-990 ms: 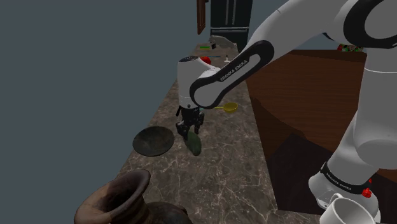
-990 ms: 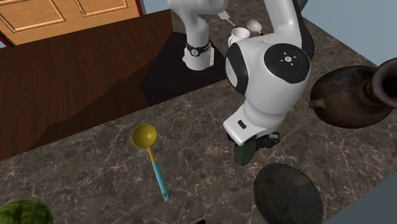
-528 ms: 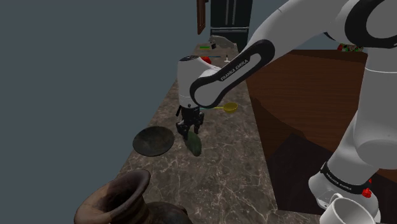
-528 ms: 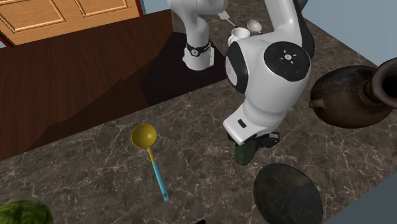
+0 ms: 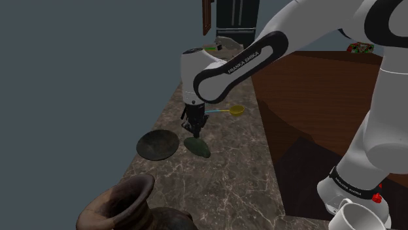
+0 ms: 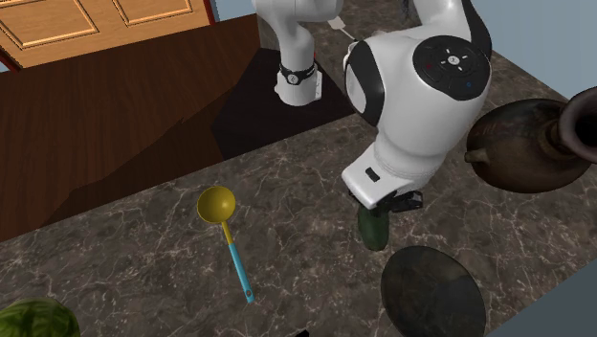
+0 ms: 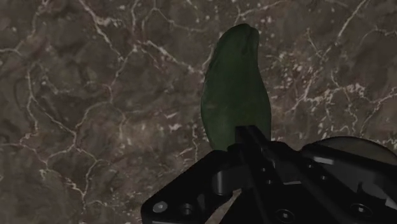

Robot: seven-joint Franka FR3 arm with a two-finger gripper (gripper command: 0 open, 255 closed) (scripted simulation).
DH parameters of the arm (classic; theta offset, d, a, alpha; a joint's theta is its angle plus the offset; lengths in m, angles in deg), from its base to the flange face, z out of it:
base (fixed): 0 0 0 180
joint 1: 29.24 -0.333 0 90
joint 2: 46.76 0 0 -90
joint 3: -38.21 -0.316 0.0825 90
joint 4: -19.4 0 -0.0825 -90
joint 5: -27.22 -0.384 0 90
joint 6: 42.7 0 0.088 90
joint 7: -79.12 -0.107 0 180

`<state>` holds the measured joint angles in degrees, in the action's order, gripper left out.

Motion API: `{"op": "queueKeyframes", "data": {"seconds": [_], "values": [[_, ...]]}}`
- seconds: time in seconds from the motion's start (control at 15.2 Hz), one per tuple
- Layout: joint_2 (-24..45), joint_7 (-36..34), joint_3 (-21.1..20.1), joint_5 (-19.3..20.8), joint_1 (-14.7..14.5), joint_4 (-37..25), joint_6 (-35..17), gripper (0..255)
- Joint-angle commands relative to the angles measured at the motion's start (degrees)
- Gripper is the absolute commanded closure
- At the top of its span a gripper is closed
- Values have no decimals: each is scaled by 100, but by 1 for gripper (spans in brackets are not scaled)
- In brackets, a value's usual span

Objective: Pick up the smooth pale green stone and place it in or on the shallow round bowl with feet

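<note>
My pincer [image 5: 195,131] is closed above the near end of the green stone [image 7: 234,89], which lies on the counter just beside the dark bowl [image 5: 157,144]. This is not yet the lift. Next I need a grip on the stone and more height, then a short carry over the bowl's rim before letting go.

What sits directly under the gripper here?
The dark green stone, over the marbled counter, beside the dark bowl. The gripper covers the stone's upper end, but does not hold it.
</note>
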<state>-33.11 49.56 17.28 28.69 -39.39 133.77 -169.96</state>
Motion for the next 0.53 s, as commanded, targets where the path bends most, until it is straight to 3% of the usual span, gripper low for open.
{"op": "queueKeyframes", "data": {"seconds": [0.0,0.07,0.26,0.46], "values": [[0,0,0,0,0,0,0,255],[0,0,0,0,0,0,0,0],[-525,-621,-18,515,-235,1185,-1193,0],[-340,-704,18,635,-260,1213,-1390,0]]}}
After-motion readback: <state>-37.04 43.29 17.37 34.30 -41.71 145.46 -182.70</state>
